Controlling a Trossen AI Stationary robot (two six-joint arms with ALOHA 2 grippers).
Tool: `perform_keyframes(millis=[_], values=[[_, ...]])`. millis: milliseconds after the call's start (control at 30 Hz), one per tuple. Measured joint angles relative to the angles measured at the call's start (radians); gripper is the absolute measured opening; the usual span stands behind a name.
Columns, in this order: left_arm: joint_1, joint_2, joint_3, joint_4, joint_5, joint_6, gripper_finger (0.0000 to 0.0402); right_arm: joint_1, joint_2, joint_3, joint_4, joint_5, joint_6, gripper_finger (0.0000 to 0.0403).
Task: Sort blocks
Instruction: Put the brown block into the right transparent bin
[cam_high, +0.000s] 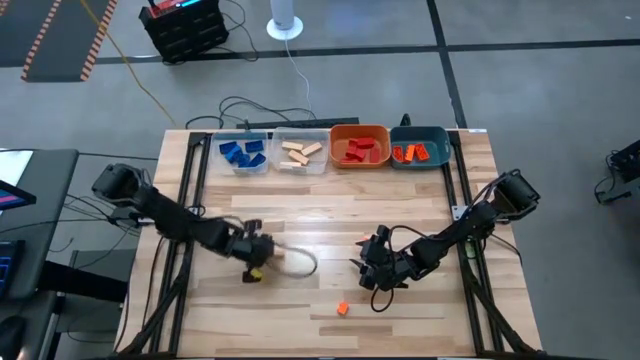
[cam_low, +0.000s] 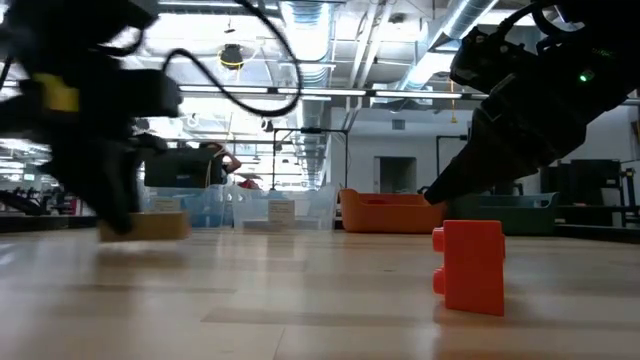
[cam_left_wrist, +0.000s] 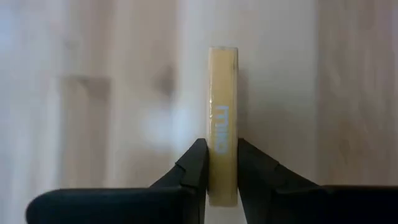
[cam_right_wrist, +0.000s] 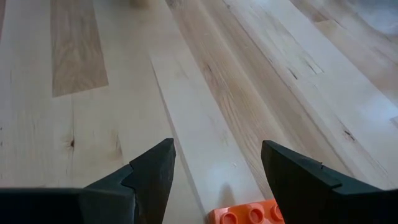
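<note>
The pale tan block (cam_left_wrist: 222, 124) was held just above the table (cam_high: 330, 225) in the lower left of the high view, its long axis running straight ahead out from between the fingers of the left gripper (cam_left_wrist: 221, 171). That gripper was clamped on the block's two long faces near the end closest to the wrist, so most of the block stuck out past the fingertips. In the low view it showed as a tan slab at the left, already lifted a little off the tabletop.

From there the clear bin holding tan blocks (cam_high: 301, 152) sat toward the upper centre of the high view, up and to the right of the grip; any carry would likely run that way.

An orange block (cam_high: 342, 309) stood alone near the bottom centre of the high view, just below the right gripper (cam_high: 372, 262). In the right wrist view another block's studded end peeked in between the wide-apart fingers, which grasped nothing. The right arm was clearly the nearer one to it.
</note>
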Motion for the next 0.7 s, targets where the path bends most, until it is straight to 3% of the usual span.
perform_keyframes(millis=[200,467,700], values=[[0.238,0.006,0.097,0.016,0.079,0.139,0.0055,-0.005,0.0,0.0,0.006,-0.001,-0.001,0.0271],[0.627,0.152,0.417,-0.143,0.149,0.345,0.0055,-0.03,0.0,0.0,0.02,-0.039,0.004,0.0271],[0.881,0.295,0.685,-0.308,0.171,0.475,0.0055,-0.01,0.0,0.0,0.018,-0.048,0.006,0.0271]])
